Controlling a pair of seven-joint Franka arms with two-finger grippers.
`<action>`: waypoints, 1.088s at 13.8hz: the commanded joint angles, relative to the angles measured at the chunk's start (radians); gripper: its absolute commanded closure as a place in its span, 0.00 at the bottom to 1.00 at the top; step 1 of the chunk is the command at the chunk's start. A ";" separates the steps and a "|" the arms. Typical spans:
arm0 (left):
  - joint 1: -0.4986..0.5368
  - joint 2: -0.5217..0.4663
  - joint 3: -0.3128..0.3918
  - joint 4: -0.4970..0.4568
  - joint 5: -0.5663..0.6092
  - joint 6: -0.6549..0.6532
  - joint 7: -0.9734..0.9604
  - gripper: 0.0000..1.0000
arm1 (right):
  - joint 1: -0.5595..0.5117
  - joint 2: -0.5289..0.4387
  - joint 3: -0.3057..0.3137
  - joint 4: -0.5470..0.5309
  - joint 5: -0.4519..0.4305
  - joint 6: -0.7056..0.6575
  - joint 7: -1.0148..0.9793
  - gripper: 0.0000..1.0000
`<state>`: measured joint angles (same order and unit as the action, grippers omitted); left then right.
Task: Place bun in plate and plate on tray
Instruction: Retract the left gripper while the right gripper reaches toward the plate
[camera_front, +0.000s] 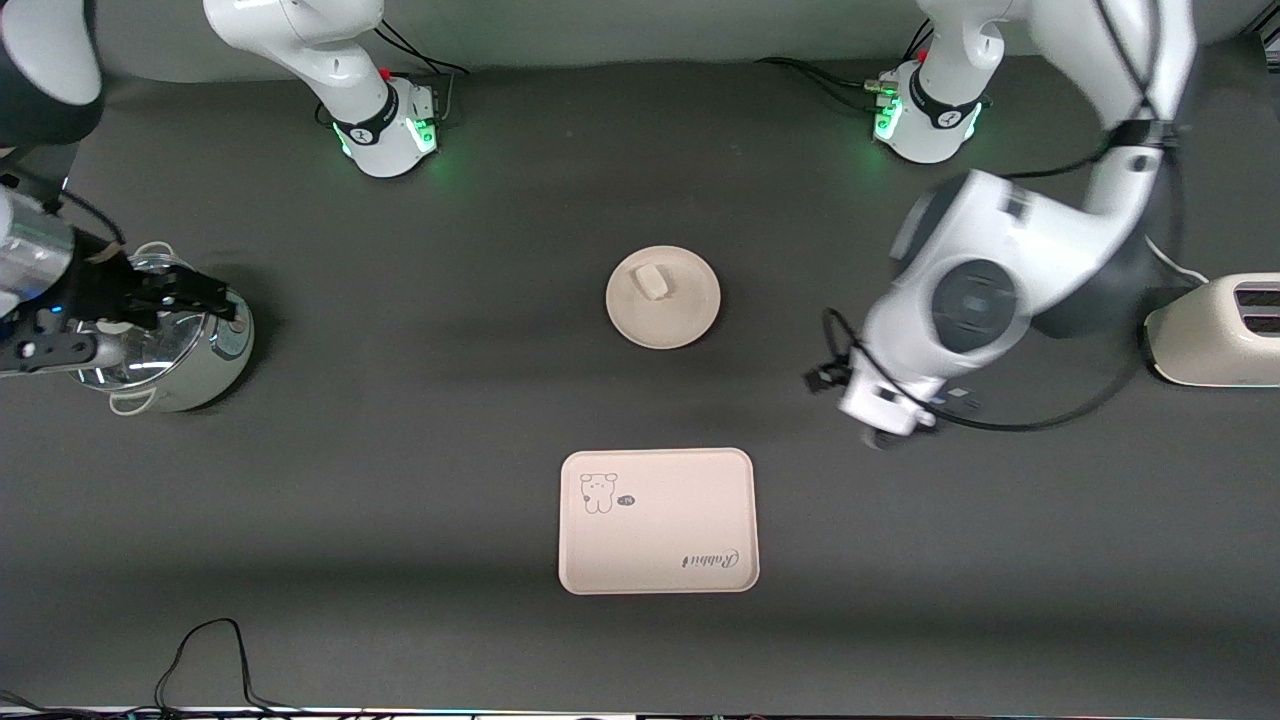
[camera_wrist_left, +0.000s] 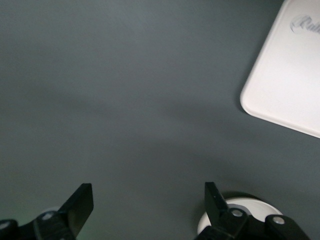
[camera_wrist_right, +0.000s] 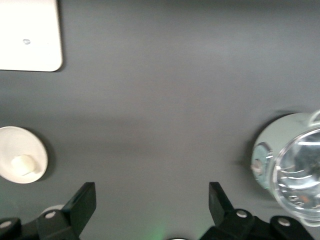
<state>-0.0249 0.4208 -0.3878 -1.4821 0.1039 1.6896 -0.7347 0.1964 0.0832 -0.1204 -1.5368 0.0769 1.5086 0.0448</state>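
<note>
The bun (camera_front: 651, 281) lies in the round plate (camera_front: 690, 315) at the middle of the table. The tray (camera_front: 657, 521), with its animal drawing and "Rabbit" script, lies bare, nearer to the front camera than the plate. My left gripper (camera_front: 884, 424) hangs open and empty over bare table, toward the left arm's end from both plate and tray. In the left wrist view the open gripper (camera_wrist_left: 148, 202) shows a corner of the tray (camera_wrist_left: 290, 75). My right gripper (camera_front: 212, 300) is open and empty over bare table between the plate and a pot. The right wrist view shows the open gripper (camera_wrist_right: 151, 200), plate (camera_wrist_right: 35, 147), bun (camera_wrist_right: 23, 164) and tray (camera_wrist_right: 27, 35).
A pot with a glass lid (camera_front: 170, 340) stands at the right arm's end of the table, also in the right wrist view (camera_wrist_right: 295, 165). A cream toaster (camera_front: 1215, 330) stands at the left arm's end. Cables lie near the table's front edge.
</note>
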 joint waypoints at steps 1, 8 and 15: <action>0.104 -0.045 -0.013 0.006 0.049 -0.057 0.189 0.01 | 0.130 -0.057 -0.004 -0.052 0.018 0.001 0.174 0.00; 0.341 -0.108 -0.011 0.006 0.053 -0.061 0.540 0.00 | 0.518 -0.066 -0.004 -0.117 0.061 0.142 0.691 0.00; 0.346 -0.108 0.027 0.043 0.102 -0.068 0.627 0.01 | 0.742 -0.068 -0.002 -0.184 0.104 0.220 0.748 0.00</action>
<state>0.3239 0.3253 -0.3730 -1.4538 0.2007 1.6427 -0.1362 0.9030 0.0414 -0.1093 -1.6914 0.1600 1.7084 0.7928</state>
